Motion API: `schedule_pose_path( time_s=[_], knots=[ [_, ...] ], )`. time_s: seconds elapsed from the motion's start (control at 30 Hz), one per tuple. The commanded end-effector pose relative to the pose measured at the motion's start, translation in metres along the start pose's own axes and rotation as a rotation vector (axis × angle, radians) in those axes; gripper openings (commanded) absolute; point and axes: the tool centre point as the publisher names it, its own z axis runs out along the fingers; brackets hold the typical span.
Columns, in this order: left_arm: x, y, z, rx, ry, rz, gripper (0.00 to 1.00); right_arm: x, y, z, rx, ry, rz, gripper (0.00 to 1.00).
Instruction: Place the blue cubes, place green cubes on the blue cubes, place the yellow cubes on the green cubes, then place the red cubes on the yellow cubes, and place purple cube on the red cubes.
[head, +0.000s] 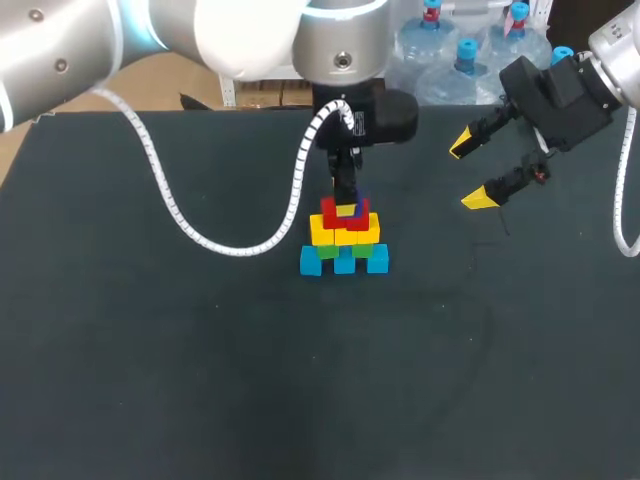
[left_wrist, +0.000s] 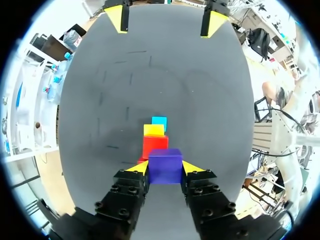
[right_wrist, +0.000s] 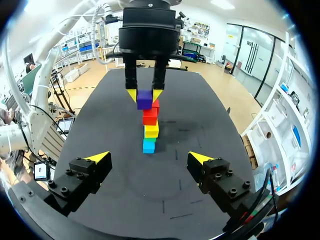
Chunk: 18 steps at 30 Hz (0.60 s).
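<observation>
The purple cube is clamped square and level by the left gripper at the top of the upright, colour-banded pyramid; the right gripper is held wide open, empty, beside it.

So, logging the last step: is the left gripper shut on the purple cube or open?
Shut: both tips of the left gripper press opposite sides of the purple cube, above the red cubes.
</observation>
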Motion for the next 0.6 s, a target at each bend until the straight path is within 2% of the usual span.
schedule_pose_path(
  time_s=[0.03, 0.6],
  knots=[
    [-0.0040, 0.0081, -0.0006, 0.012, 0.011, 0.005, 0.00, 0.0000, 0.0008, -0.0001, 0.002, 0.000, 0.000, 1.00],
    [-0.0011, 0.0172, 0.0021, 0.009, 0.012, 0.010, 0.00, 0.0000, 0.0008, -0.0001, 0.002, 0.000, 0.000, 1.00]
  ],
)
